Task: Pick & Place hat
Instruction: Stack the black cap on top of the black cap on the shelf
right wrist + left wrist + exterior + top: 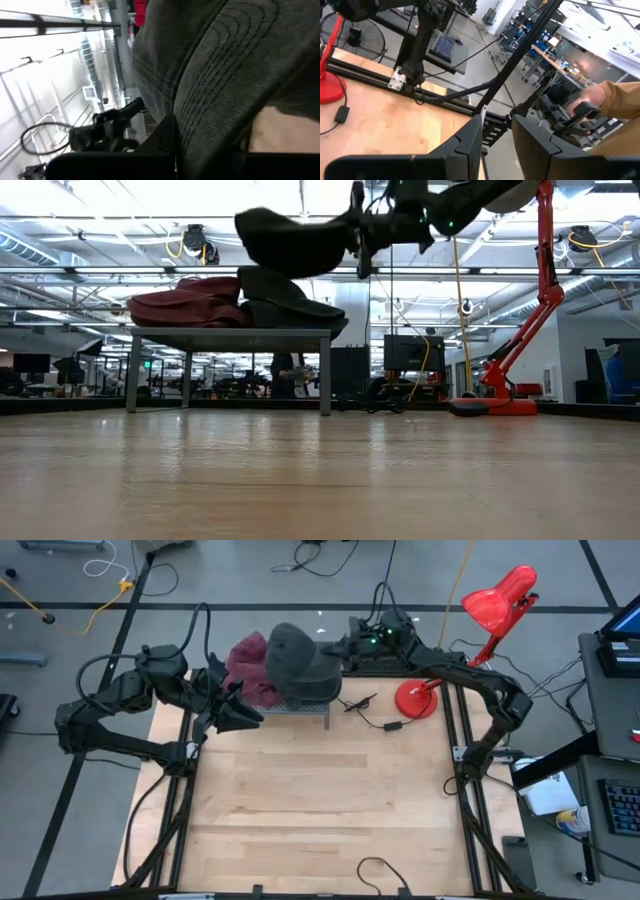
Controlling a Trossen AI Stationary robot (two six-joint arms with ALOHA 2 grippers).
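A dark grey hat (291, 648) is held in the air by its brim, clamped in the right claw (338, 648), above a small grey stand (300, 705) at the far edge of the wooden surface (320, 800). On that stand another dark hat (290, 305) and a maroon one (250, 665) are seen. The left claw (232, 712) is held apart and unladen, just beside the stand. A red lamp (470, 635) is set to the right.

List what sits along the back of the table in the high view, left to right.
Left gripper → maroon hat → dark grey hat held by the right gripper → black cable → red lamp.
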